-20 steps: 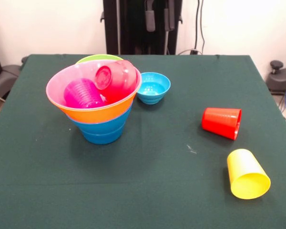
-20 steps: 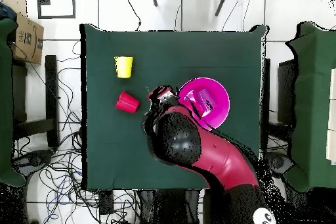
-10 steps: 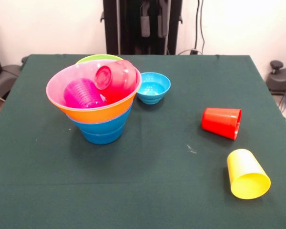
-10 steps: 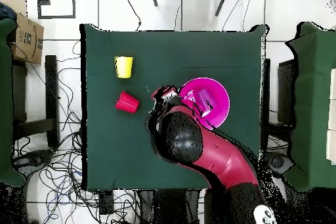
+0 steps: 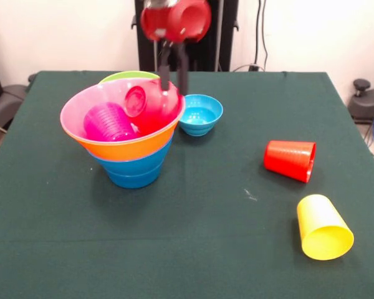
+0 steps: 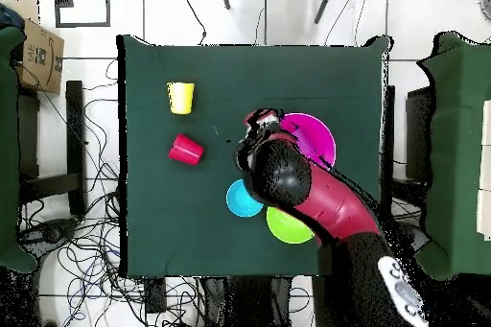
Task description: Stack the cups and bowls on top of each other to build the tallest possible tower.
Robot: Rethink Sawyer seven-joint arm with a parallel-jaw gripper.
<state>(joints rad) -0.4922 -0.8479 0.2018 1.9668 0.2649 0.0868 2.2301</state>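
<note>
The arm has swung down over the tower (image 5: 128,140) at the table's (image 5: 193,237) left, its end effector (image 5: 172,76) parted just above the pink bowl's (image 5: 81,106) rim, likely reaching for the small red bowl (image 5: 151,103) inside.

Bright, even room light; soft shadows beneath the tower (image 5: 128,146); the red arm (image 5: 176,18) shows motion blur.
</note>
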